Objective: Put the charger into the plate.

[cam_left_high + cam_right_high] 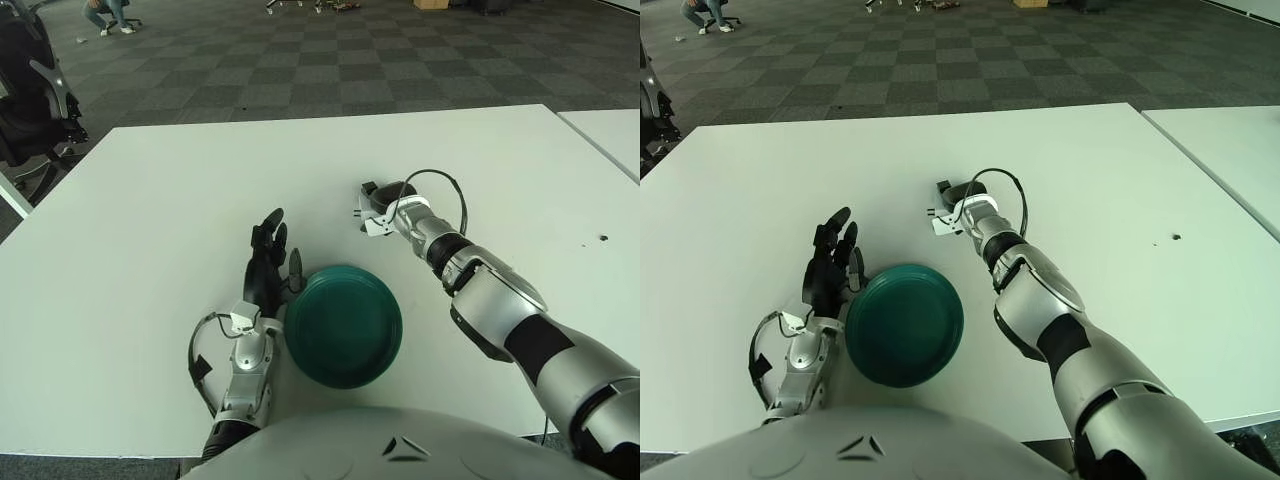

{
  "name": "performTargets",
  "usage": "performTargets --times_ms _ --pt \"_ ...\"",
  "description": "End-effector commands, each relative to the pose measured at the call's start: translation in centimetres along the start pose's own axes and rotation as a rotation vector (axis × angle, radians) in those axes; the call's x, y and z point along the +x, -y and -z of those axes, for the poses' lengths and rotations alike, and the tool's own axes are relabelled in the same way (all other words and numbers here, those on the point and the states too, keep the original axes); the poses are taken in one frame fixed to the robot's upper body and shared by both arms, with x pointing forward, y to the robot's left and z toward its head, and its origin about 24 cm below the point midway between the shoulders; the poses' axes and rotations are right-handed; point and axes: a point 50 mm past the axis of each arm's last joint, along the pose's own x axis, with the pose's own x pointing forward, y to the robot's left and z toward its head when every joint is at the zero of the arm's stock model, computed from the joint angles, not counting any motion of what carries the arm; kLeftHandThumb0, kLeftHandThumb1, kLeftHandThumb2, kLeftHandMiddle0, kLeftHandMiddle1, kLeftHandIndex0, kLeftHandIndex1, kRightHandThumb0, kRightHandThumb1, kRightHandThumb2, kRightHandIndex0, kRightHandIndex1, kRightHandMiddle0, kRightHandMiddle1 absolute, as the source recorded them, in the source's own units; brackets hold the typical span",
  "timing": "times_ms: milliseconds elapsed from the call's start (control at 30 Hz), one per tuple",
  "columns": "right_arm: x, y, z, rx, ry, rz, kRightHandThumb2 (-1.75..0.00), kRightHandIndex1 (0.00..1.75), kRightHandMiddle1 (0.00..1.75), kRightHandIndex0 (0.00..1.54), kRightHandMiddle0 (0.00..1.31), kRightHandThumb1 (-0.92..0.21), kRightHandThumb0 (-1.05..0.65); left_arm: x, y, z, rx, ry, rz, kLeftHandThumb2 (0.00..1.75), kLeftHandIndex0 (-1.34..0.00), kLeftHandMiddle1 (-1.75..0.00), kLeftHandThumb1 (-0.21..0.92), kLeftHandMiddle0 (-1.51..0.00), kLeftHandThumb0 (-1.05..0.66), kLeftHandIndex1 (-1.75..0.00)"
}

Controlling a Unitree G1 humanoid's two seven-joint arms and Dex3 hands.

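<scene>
Starting at the left, your left hand [268,262] was raised over the white table [160,200] with its dark fingers [270,232] spread wide and pointing to the far side, holding nothing. It hung just beside the left rim of the plate [345,324], with one fingertip close to that rim; you could not tell whether the two touched.

The plate was the only container in sight. It was round and dark green, it stood on the near part of the table, and it held nothing at all. No brand, label or writing could be read on it, nor on anything else on the table.

Farther off and to the right of the plate, your right hand [385,203] reached in from the right side, its fingers still open around the charger [374,213]. The charger was a small white block, with what looked like short prongs pointing left, and it showed at the left edge of the hand. It was well apart from the plate, on the far side of the plate's right half. You could not tell whether it touched the table or was held just above it. A thin black cable [440,185] looped up over the wrist behind that hand.
</scene>
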Motion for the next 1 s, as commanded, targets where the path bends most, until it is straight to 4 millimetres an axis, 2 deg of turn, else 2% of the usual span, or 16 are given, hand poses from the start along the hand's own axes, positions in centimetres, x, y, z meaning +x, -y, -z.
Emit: performTargets --times_ms 0,133,200,233,267,300,333,400,500,600,767,967 --pt "-4.4 -12.8 -1.5 -0.045 0.007 -0.367 -0.58 0.06 0.57 0.48 0.00 -0.92 -0.87 -4.9 -0.3 3.1 -0.045 -0.179 -0.121 0.92 0.00 0.00 0.92 -0.20 -0.81 -0.56" --pt "-4.4 -12.7 -1.5 -0.027 0.005 -0.316 -0.57 0.10 0.72 0.61 0.00 -0.92 -0.83 -5.2 -0.6 3.0 -0.011 -0.174 -0.135 0.93 0.00 0.00 0.92 -0.20 -0.81 -0.54" --pt "-4.4 -12.6 -1.5 -0.011 0.001 -0.291 -0.54 0.66 0.92 0.58 0.00 -0.92 -0.80 -5.4 -0.8 3.1 0.002 -0.176 -0.142 0.93 0.00 0.00 0.92 -0.19 -0.81 -0.52" --pt "-4.4 -12.6 -1.5 -0.004 0.000 -0.280 -0.53 0.84 0.97 0.58 0.02 -0.92 -0.79 -5.5 -0.9 3.1 0.007 -0.178 -0.146 0.94 0.00 0.00 0.92 -0.19 -0.81 -0.51" --pt "-4.4 -12.6 -1.5 0.001 -0.001 -0.264 -0.51 1.12 1.06 0.57 0.03 -0.92 -0.78 -5.6 -0.9 3.1 0.010 -0.179 -0.150 0.94 0.00 0.00 0.92 -0.19 -0.81 -0.50" --pt "-4.5 -12.6 -1.5 0.003 -0.001 -0.254 -0.50 1.35 1.21 0.57 0.10 -0.92 -0.76 -5.7 -1.0 3.2 0.012 -0.180 -0.153 0.94 0.00 0.00 0.92 -0.19 -0.81 -0.50" --pt "-4.5 -12.6 -1.5 0.005 0.001 -0.242 -0.49 1.43 1.26 0.57 0.12 -0.92 -0.76 -5.7 -1.0 3.2 0.015 -0.180 -0.156 0.94 0.00 0.00 0.92 -0.19 -0.81 -0.50" --pt "-4.6 -12.7 -1.6 0.005 0.003 -0.228 -0.47 1.62 1.48 0.62 0.25 -0.92 -0.70 -5.8 -1.1 3.2 0.020 -0.180 -0.162 0.94 0.00 0.00 0.92 -0.19 -0.82 -0.49" --pt "-4.8 -13.0 -1.6 0.006 0.005 -0.216 -0.70 1.70 1.63 0.69 0.33 -0.76 -0.49 -5.9 -1.1 3.2 0.037 -0.176 -0.171 0.95 0.00 0.00 0.92 -0.20 -0.82 -0.50" --pt "-5.1 -13.4 -1.5 0.009 0.005 -0.206 -0.85 1.73 1.71 0.76 0.37 -0.66 -0.43 -5.9 -1.2 3.0 0.076 -0.166 -0.180 0.96 0.00 -0.01 0.92 -0.20 -0.82 -0.51" --pt "-5.2 -13.6 -0.9 0.022 -0.003 -0.203 -0.95 1.74 1.74 0.86 0.41 -0.60 -0.41 -5.9 -1.2 2.7 0.108 -0.149 -0.187 0.97 0.00 -0.01 0.92 -0.21 -0.83 -0.52" --pt "-4.6 -12.0 1.1 0.043 -0.039 -0.173 -1.01 1.75 1.75 0.97 0.43 -0.55 -0.41 -5.7 -1.0 2.5 0.108 -0.140 -0.191 0.97 0.00 -0.01 0.92 -0.22 -0.83 -0.54"
